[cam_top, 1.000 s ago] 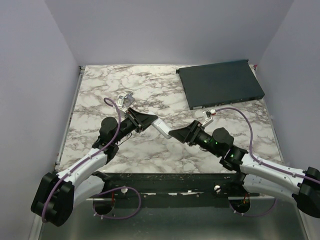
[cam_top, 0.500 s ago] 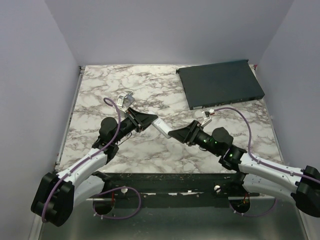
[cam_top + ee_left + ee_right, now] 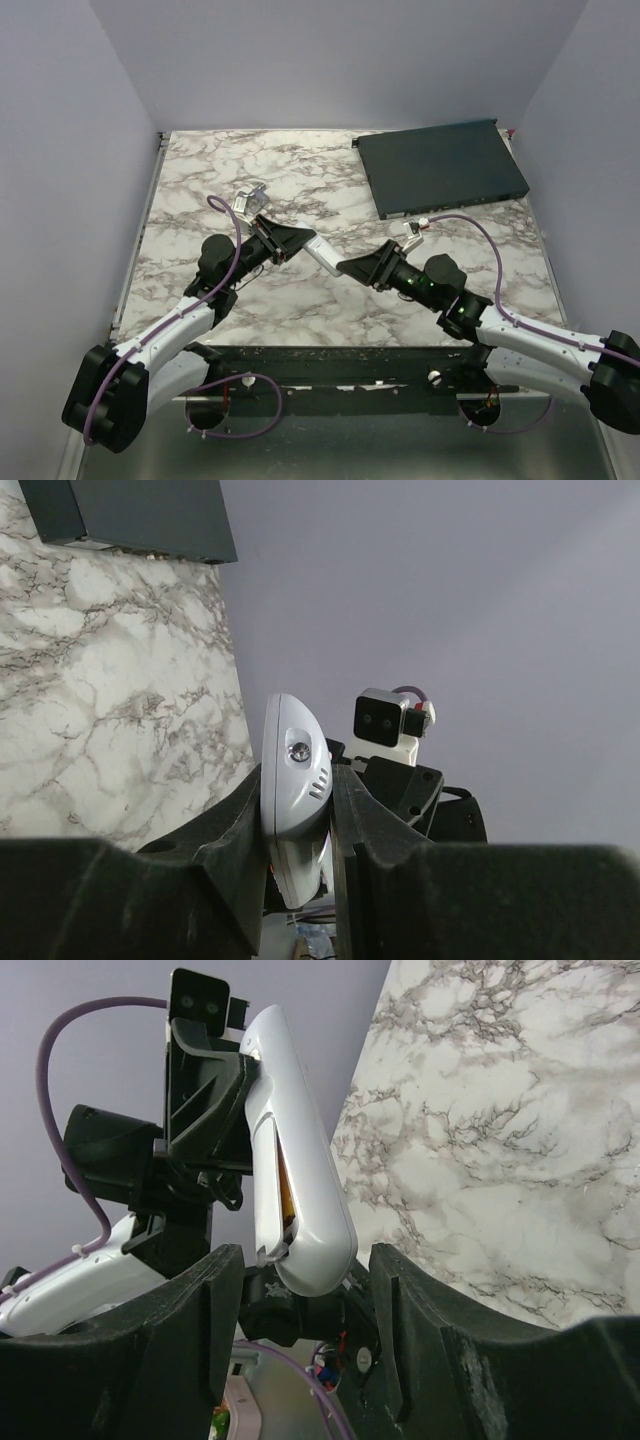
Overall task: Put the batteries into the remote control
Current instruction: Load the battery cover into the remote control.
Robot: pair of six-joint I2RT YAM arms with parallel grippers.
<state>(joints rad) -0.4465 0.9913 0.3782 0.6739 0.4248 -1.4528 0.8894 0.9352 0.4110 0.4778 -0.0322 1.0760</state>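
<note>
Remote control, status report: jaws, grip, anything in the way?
Left gripper shut on remote control, held off the table. Right gripper jaws open astride its free end. Dark box far back, apart from both arms.

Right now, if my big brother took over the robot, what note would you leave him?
Left gripper: shut on the remote control, holding it off the table.
Right gripper: open, fingers either side of the remote's free end, not visibly gripping.
Batteries: none seen loose. An orange-copper strip shows in the remote's open recess; cannot tell whether they are in.
Done: remote picked up.
Left: check the recess, load any missing batteries.
</note>
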